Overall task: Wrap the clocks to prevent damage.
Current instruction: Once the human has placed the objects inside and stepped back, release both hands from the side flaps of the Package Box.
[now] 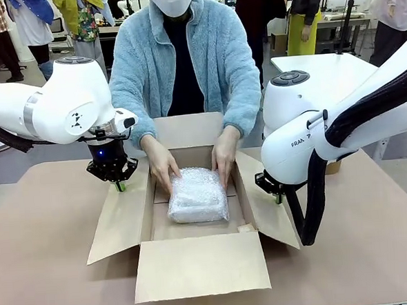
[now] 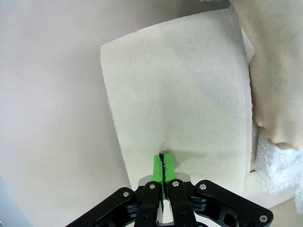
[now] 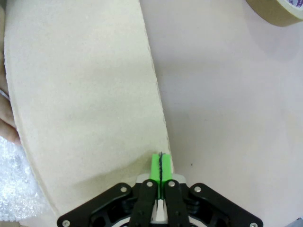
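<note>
A bundle wrapped in bubble wrap (image 1: 197, 194) lies inside an open cardboard box (image 1: 200, 267); no clock shows through the wrap. The person's two hands (image 1: 161, 167) hold the bundle at its far end. My left gripper (image 1: 119, 185) is shut, its green tips resting on the box's left flap (image 2: 180, 94). On the other side my right gripper (image 1: 278, 198) is shut too, tips down on the right flap (image 3: 80, 94) near its outer edge. In the left wrist view the gripper (image 2: 163, 165) touches the flap, with the person's hand (image 2: 277, 85) and the wrap (image 2: 279, 170) at the right.
All the box's flaps but the far one are spread outward on the brown table (image 1: 52, 272). A roll of brown tape (image 3: 277, 12) lies on the table beyond the right flap. A corner of bubble wrap (image 3: 14, 189) shows beside that flap. Other people stand far behind.
</note>
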Tool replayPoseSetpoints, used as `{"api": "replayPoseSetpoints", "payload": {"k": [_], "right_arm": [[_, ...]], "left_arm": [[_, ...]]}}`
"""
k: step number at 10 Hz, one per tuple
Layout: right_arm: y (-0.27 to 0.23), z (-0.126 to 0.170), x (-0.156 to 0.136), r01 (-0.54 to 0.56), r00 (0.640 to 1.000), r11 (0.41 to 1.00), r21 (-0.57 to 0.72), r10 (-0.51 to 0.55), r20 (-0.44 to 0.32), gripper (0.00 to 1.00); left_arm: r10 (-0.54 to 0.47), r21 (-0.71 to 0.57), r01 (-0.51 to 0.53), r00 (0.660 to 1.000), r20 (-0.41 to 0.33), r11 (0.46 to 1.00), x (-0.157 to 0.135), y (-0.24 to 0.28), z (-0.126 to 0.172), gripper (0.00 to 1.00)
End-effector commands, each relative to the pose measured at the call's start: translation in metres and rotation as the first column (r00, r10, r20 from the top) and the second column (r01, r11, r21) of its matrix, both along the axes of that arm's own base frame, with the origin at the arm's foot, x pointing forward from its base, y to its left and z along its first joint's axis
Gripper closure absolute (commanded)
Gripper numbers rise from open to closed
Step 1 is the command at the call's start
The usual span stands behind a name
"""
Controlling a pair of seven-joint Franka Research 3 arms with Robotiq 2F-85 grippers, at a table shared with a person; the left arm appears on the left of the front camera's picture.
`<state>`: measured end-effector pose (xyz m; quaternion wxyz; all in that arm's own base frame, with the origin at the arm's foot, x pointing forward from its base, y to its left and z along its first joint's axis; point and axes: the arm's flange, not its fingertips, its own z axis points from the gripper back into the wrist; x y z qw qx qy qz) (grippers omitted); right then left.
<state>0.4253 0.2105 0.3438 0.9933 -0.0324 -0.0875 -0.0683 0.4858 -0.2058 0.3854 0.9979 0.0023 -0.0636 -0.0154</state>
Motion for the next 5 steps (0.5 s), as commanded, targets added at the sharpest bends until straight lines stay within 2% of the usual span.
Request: {"api": "replayPoseSetpoints", "payload": {"k": [1, 5], "right_arm": [[0.0009, -0.0003, -0.0014, 0.002, 1.0, 1.0, -0.018, -0.002, 0.002, 0.99], [0.0009, -0.0003, -0.0014, 0.002, 1.0, 1.0, -0.018, -0.002, 0.002, 0.99]], "left_arm": [[-0.008, 0.013, 0.008, 1.0, -0.003, 1.0, 0.0022, -0.0011, 0.0004, 1.0], [-0.008, 0.013, 0.008, 1.0, -0.003, 1.0, 0.0022, -0.0011, 0.0004, 1.0]]}}
